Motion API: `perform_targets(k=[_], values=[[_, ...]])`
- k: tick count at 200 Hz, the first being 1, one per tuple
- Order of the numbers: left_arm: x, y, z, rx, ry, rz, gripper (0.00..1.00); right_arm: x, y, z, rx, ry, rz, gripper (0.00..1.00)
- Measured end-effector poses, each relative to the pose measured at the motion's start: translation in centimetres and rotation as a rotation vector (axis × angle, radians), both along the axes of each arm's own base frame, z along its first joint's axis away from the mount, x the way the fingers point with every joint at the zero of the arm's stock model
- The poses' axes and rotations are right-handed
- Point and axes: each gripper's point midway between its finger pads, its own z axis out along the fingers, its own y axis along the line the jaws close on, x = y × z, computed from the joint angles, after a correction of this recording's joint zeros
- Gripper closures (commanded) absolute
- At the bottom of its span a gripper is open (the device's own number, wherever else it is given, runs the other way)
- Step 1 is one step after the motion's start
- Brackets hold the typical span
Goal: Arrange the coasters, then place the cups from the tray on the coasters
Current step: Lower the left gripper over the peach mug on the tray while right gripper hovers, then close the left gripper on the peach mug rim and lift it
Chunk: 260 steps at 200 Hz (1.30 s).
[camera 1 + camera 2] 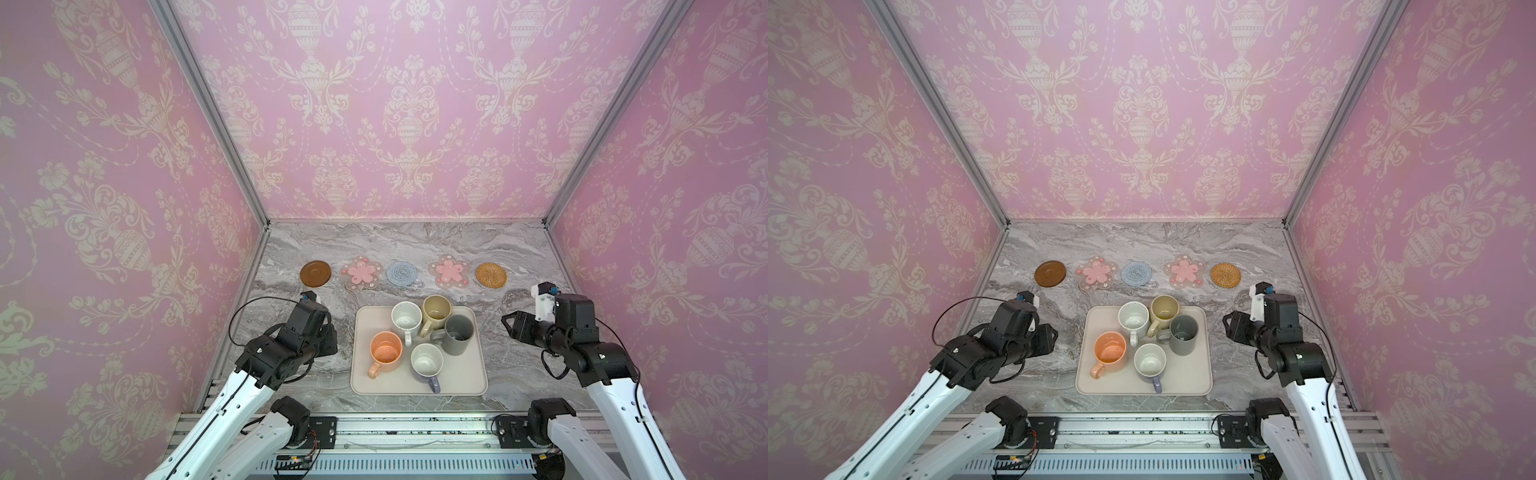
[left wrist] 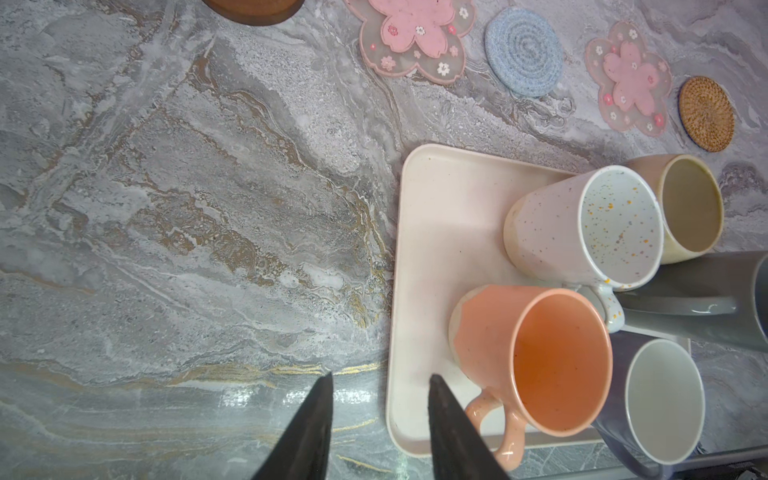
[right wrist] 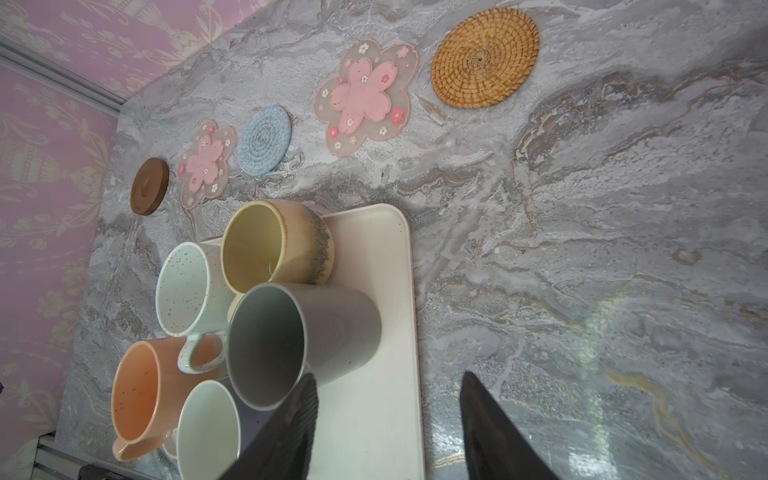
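Cream tray w/ 5 upright mugs — coasters in row behind.

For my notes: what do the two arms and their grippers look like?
Both the left arm and right arm have white tubular links with chunky black joint housings; a thin black cable loops off each wrist. The left gripper and right gripper are dark and taper to points.

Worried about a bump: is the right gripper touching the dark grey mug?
Apart. In both top views, tray and bare marble lie between the right gripper and the dark grey mug.
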Motion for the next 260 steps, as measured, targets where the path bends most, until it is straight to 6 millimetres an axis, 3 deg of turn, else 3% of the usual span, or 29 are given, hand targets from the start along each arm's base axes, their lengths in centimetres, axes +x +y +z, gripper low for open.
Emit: perform_targets(k=[44,84,151,223,260], values=[[-1.4,-0.6,-0.8,0.006,0.049,-0.021,0.6,-0.4,-0.4,0.1,0.003,-0.029,-0.032,0.42],[-2.3,-2.8,-1.9,0.036,0.091,-0.131,0.6,-0.4,-0.1,-0.1,0.021,-0.01,-0.033,0.44],[-2.5,-6.2,-3.4,0.067,0.131,-0.249,0.58,-0.8,2.1,-1.5,0.028,0.067,0.043,0.43],[-5.2,-9.0,-4.4,0.093,0.178,-0.411,0.53,-0.3,2.7,-3.2,0.002,0.146,0.052,0.43],[-5.8,-10.5,-4.8,0.082,0.165,-0.469,0.52,0.3,2.8,-3.1,0.009,0.134,0.042,0.42]])
